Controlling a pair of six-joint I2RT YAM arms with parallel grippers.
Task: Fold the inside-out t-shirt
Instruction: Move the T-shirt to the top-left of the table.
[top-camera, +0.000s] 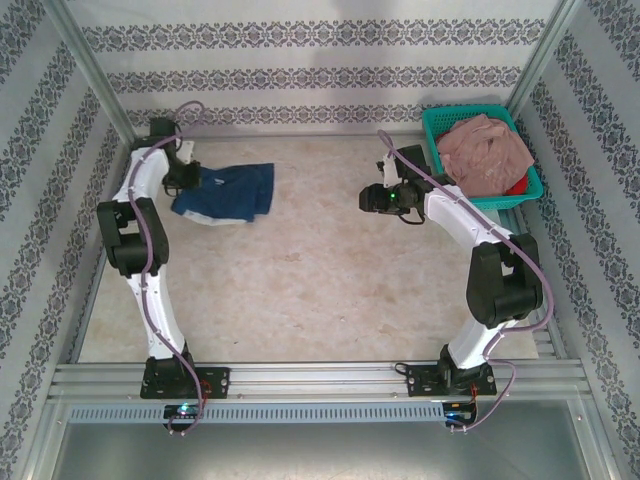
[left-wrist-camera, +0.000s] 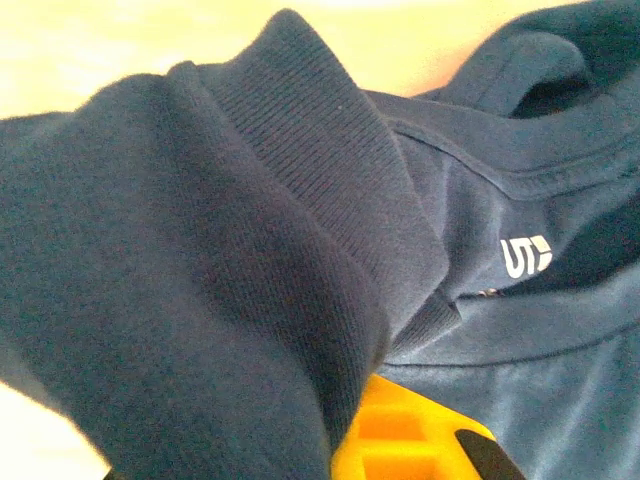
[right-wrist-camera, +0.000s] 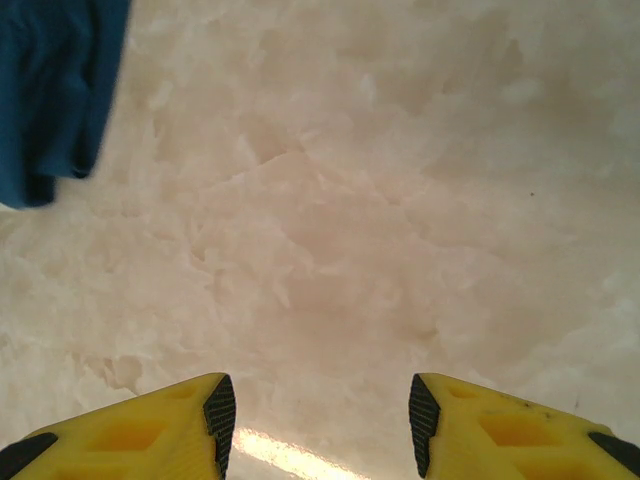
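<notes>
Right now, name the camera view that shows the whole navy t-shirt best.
Top external: the navy t-shirt lies crumpled whole at the table's far left, by the left gripper. Left wrist gives a close-up of its ribbed collar; right wrist catches a blue edge at upper left.

Soft, matt, rib-knit cloth t-shirt (left-wrist-camera: 300, 200)

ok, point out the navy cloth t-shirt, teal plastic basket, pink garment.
navy cloth t-shirt (top-camera: 230, 190), top view, crumpled middle.
teal plastic basket (top-camera: 466, 108), top view, far rim.
dusty pink cloth garment (top-camera: 485, 150), top view, centre.
</notes>
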